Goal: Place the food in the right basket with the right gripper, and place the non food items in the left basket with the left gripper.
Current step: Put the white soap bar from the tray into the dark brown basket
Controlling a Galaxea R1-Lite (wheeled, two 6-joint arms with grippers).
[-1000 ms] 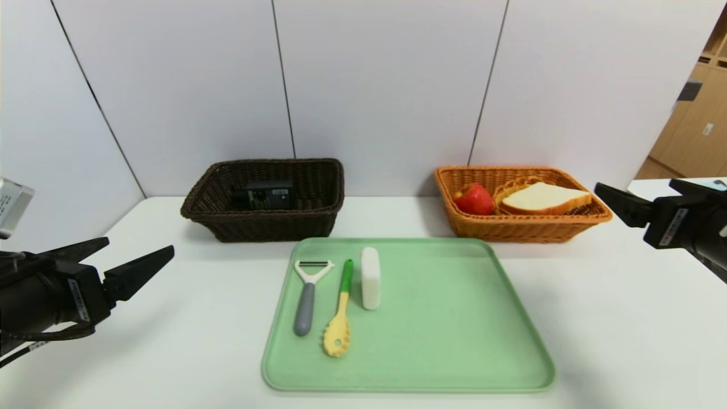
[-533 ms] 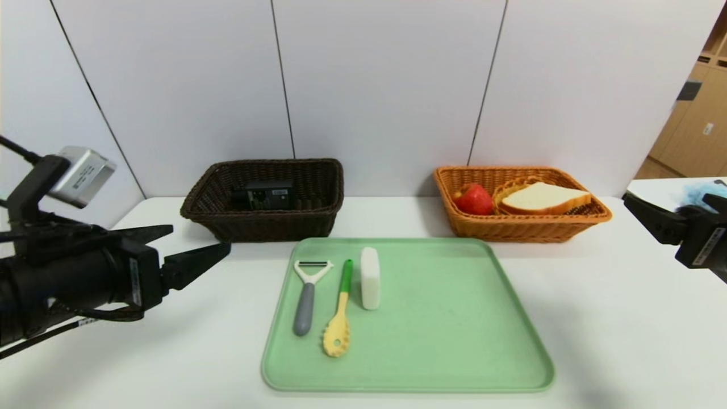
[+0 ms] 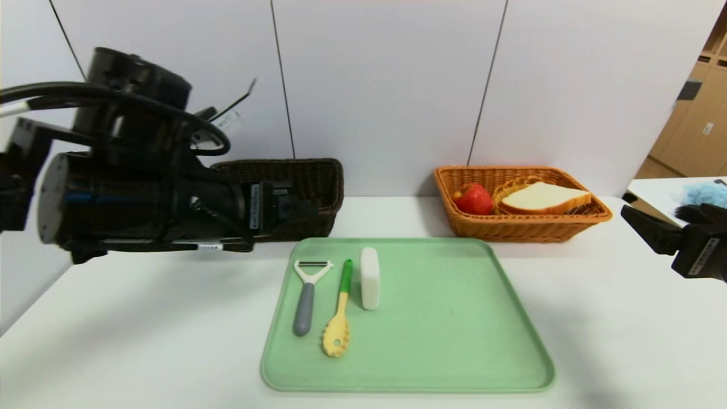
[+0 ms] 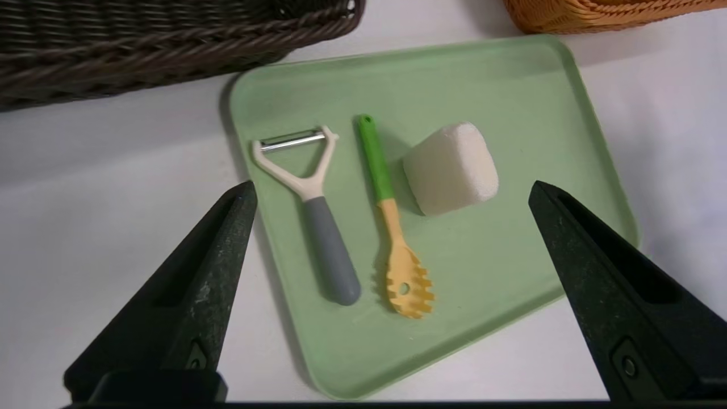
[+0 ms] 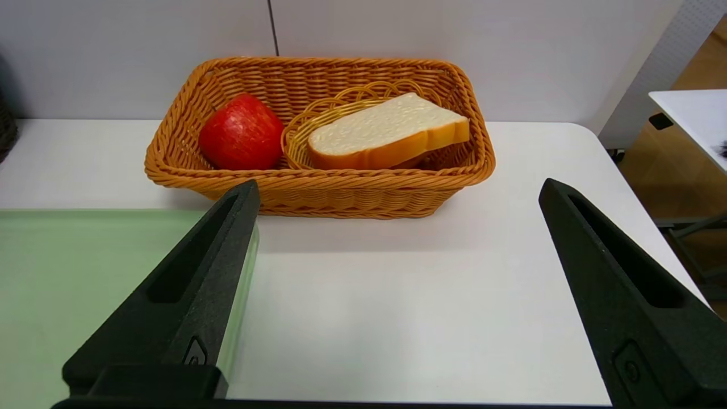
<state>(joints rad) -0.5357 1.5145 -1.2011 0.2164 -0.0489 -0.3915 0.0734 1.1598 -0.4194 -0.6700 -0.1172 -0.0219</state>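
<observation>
A grey-handled peeler (image 3: pixel 305 295), a yellow pasta spoon with a green handle (image 3: pixel 339 312) and a white block (image 3: pixel 370 278) lie on the left part of the green tray (image 3: pixel 454 341). My left gripper (image 4: pixel 392 189) is open and empty, raised above them; the peeler (image 4: pixel 318 227), spoon (image 4: pixel 397 267) and block (image 4: pixel 451 167) show between its fingers. The left arm covers part of the dark basket (image 3: pixel 318 187). The orange basket (image 3: pixel 511 227) holds a red apple (image 3: pixel 474 200) and a bread slice (image 3: pixel 545 199). My right gripper (image 5: pixel 398 186) is open and empty at the table's right edge.
A small yellow wicker dish (image 5: pixel 318 119) sits under the bread inside the orange basket (image 5: pixel 341 193). A white wall stands right behind both baskets. A second table with a blue object (image 3: pixel 704 193) is at the far right.
My left arm has swung right, from the table's left edge to in front of the dark basket, above the tray's left side. The right gripper has drawn back slightly to the right.
</observation>
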